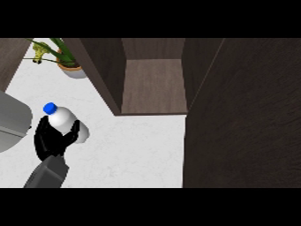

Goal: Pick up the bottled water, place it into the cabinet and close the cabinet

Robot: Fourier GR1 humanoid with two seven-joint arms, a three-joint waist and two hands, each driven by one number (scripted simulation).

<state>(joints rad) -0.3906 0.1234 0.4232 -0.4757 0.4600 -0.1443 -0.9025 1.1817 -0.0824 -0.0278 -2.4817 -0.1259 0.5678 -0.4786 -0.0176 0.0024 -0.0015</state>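
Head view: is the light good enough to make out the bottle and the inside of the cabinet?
Head view: the bottled water, held in the left hand, stands out bright against the pale counter; the cabinet shelf is evenly lit and readable; the open door at right is dark and fills much of the frame.
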